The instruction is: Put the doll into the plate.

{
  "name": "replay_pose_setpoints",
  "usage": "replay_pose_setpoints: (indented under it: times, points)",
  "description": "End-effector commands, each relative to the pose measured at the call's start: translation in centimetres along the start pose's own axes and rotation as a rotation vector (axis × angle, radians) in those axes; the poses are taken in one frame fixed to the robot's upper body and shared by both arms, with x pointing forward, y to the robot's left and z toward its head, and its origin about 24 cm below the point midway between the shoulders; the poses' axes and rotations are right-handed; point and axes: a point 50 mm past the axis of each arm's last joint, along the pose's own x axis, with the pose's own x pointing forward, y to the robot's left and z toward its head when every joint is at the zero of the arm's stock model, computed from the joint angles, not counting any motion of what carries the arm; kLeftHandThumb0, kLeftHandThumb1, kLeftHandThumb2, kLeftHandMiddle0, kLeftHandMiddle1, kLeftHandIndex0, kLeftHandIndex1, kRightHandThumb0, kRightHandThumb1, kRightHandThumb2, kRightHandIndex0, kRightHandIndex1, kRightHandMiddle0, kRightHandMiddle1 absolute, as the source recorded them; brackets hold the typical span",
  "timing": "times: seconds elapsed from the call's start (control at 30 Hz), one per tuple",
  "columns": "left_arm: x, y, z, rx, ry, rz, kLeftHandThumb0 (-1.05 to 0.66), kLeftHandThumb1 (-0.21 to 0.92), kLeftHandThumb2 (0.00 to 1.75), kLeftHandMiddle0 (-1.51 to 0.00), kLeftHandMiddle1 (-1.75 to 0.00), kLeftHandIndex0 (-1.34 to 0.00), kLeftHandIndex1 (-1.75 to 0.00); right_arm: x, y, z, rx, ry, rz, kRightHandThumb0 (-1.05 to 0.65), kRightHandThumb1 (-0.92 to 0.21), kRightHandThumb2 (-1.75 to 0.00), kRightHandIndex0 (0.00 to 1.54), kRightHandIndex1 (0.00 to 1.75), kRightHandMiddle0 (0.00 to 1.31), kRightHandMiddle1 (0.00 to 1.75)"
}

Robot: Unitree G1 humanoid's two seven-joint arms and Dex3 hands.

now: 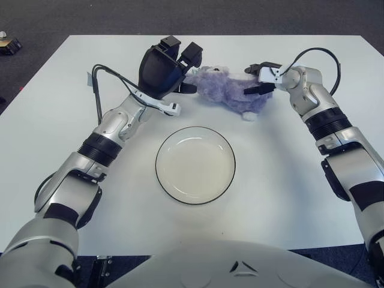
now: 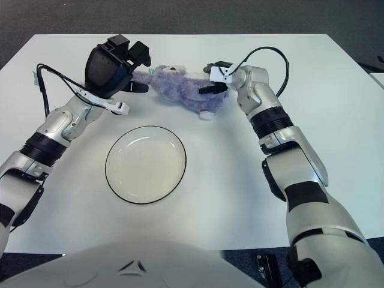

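A purple plush doll (image 1: 223,89) lies on the white table (image 1: 288,198) at the far middle, beyond the plate. The plate (image 1: 158,157) is white with a dark rim and holds nothing; it sits in the middle of the table. My left hand (image 1: 191,71) is at the doll's left end, with fingers above it and the thumb below, closed around it. My right hand (image 1: 253,79) is still open around the doll's right end, fingers over and under the plush. The doll spans the gap between the two hands.
Dark floor surrounds the table on the far side and at the left. A small object (image 1: 7,44) lies on the floor at the far left. A black cable (image 1: 96,90) loops off my left forearm, and another arcs over my right wrist.
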Motion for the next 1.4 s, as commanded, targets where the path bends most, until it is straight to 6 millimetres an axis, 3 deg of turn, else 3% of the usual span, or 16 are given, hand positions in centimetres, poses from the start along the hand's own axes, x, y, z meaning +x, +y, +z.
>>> replay_pose_setpoints:
  times: [0.0,0.6,0.7,0.8,0.9,1.03,1.07,1.1,1.13,1.17,1.23,1.3,1.33,1.37]
  points:
    - [-0.1,0.2,0.0,-0.008,0.003,0.001,-0.4,0.54,1.02,-0.95,-1.75,-0.44,-1.75,0.9,2.9,-0.7,-0.008,0.039,0.108,-0.94,-0.92,-0.23,0.03,0.0,0.11,0.0]
    - [0.1,0.2,0.0,-0.066,0.001,0.005,-0.41,0.52,1.04,-0.97,-1.75,-0.45,-1.75,1.5,4.5,-0.7,0.066,-0.018,0.212,-0.91,-0.92,-0.19,0.04,0.0,0.13,0.01]
    - [0.1,0.2,0.0,-0.075,0.002,0.004,-0.41,0.52,1.04,-0.98,-1.75,-0.45,-1.75,1.5,4.6,-0.7,0.078,-0.03,0.225,-0.9,-0.92,-0.16,0.06,0.01,0.19,0.04]
    - [0.1,0.2,0.0,-0.086,0.002,0.004,-0.41,0.52,1.05,-0.98,-1.75,-0.45,-1.75,1.5,4.6,-0.9,0.083,-0.038,0.231,-0.8,-0.92,-0.07,0.22,0.02,0.41,0.09]
    - [0.1,0.2,0.0,-0.094,0.003,0.005,-0.41,0.52,1.05,-0.98,-1.75,-0.45,-1.75,1.5,4.6,-1.0,0.079,-0.04,0.233,-0.74,-0.91,-0.03,0.32,0.02,0.53,0.09]
    - [0.1,0.2,0.0,-0.104,0.002,0.009,-0.41,0.52,1.05,-0.98,-1.75,-0.45,-1.75,1.4,4.7,-1.5,0.068,-0.039,0.236,-0.62,-0.89,-0.01,0.59,0.04,0.68,0.15]
    - [0.1,0.2,0.0,-0.105,0.001,0.01,-0.41,0.52,1.05,-0.98,-1.75,-0.45,-1.75,1.4,4.7,-1.6,0.065,-0.039,0.236,-0.57,-0.89,0.0,0.71,0.18,0.69,0.31]
    - [0.1,0.2,0.0,-0.108,0.002,0.013,-0.41,0.52,1.05,-0.98,-1.75,-0.45,-1.75,1.4,4.8,-1.8,0.059,-0.038,0.235,-0.55,-0.89,0.0,0.73,0.26,0.67,0.4]
    - [0.1,0.2,0.0,-0.11,0.002,0.015,-0.41,0.51,1.05,-0.98,-1.75,-0.45,-1.75,1.3,4.8,-1.9,0.054,-0.038,0.235,-0.49,-0.9,-0.03,0.74,0.68,0.68,0.7]
    - [0.2,0.2,0.0,-0.114,0.003,0.018,-0.41,0.51,1.06,-0.98,-1.75,-0.45,-1.75,1.3,4.9,-2.1,0.03,-0.033,0.227,-0.45,-0.91,-0.05,0.73,0.98,0.68,0.9]
    - [0.2,0.2,0.0,-0.118,0.004,0.022,-0.41,0.51,1.06,-0.99,-1.75,-0.46,-1.75,1.3,5.0,-2.4,0.001,-0.029,0.217,-0.42,-0.91,-0.06,0.78,1.35,0.68,1.06]
    - [0.2,0.2,-0.1,-0.121,0.005,0.025,-0.41,0.51,1.06,-0.99,-1.75,-0.46,-1.75,1.3,5.1,-2.5,-0.025,-0.025,0.204,-0.4,-0.91,-0.07,0.81,1.58,0.69,1.16]
    - [0.2,0.2,-0.1,-0.122,0.005,0.026,-0.41,0.51,1.06,-0.99,-1.75,-0.46,-1.75,1.3,5.2,-2.5,-0.039,-0.023,0.195,-0.4,-0.89,-0.12,0.83,1.62,0.68,1.2]
    - [0.3,0.2,-0.1,-0.124,0.007,0.028,-0.41,0.51,1.06,-0.99,-1.75,-0.46,-1.75,1.3,5.3,-2.6,-0.059,-0.019,0.184,-0.4,-0.79,-0.31,0.87,1.66,0.67,1.27]
